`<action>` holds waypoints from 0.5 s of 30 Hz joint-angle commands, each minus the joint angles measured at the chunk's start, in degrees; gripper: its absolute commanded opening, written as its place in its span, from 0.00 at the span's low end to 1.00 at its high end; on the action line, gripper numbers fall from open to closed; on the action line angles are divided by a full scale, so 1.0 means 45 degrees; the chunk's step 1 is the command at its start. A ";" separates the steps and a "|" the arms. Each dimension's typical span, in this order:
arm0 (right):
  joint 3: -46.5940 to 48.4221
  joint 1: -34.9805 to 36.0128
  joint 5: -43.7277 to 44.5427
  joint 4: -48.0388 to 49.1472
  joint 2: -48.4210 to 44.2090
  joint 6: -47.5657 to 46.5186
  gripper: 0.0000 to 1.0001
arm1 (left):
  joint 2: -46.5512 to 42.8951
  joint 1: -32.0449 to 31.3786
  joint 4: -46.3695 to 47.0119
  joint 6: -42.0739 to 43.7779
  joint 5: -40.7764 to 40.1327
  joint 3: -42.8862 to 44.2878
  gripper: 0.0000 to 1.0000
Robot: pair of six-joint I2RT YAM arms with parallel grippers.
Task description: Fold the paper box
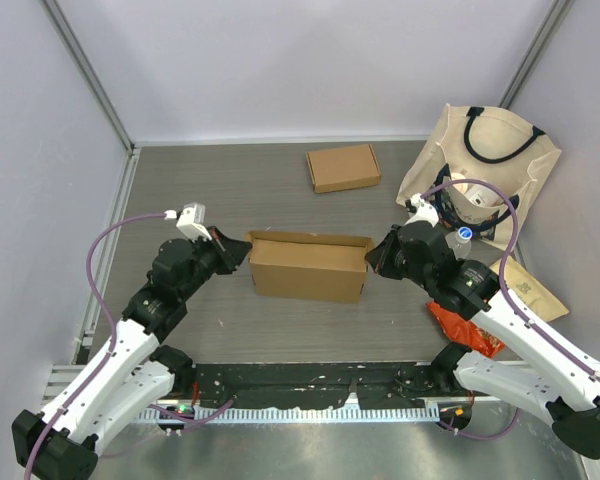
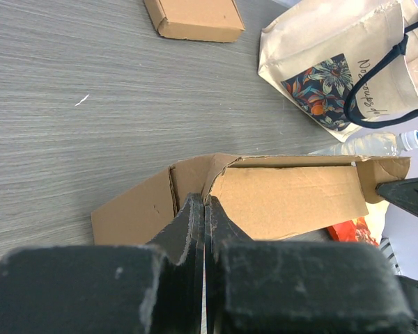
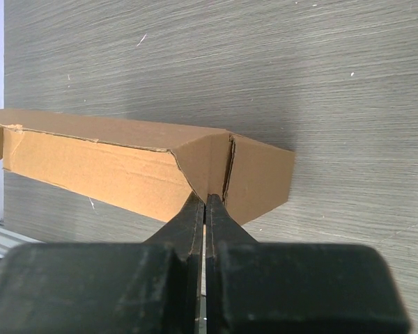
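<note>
The cardboard box [image 1: 308, 266] sits in the middle of the grey table [image 1: 230, 190], its long side facing the arms, open at the top, with an arm at each end. The left gripper [image 1: 242, 253] has its jaws pressed flat together, no gap between them, and the tips touch the left end of the box right where an end flap bends inward; from the left wrist view [image 2: 205, 205] I cannot tell whether any cardboard is caught between the fingers. The right gripper [image 1: 372, 256] is likewise closed tight, its tips [image 3: 205, 202] against the upper edge of the right end, at the crease where the end panel meets the long side. That end panel stands at an angle to the long wall rather than square to it. Well behind the box, toward the back wall, lies a second, flat box [image 1: 343, 167], closed. At the right rear a cream tote bag [image 1: 485, 165] with dark handles leans in the corner, with a water bottle [image 1: 462, 238] just beside it, and a red packet [image 1: 465, 325] and a brown envelope [image 1: 530, 290] lie near the right arm.
</note>
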 commanded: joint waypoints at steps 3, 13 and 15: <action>-0.0550 0.0217 0.0076 0.0164 0.0004 -0.0554 0.01 | -0.0106 -0.0206 -0.0351 -0.0118 0.0202 -0.0378 0.00; -0.2117 0.0666 0.0995 0.1160 -0.1501 -0.1867 0.09 | -0.0985 -0.0381 -0.0507 -0.0196 -0.0403 -0.1219 0.00; -0.1126 0.0647 0.0605 0.0948 -0.1228 -0.1573 0.31 | -0.0985 -0.0421 -0.0547 -0.0138 -0.0501 -0.1316 0.00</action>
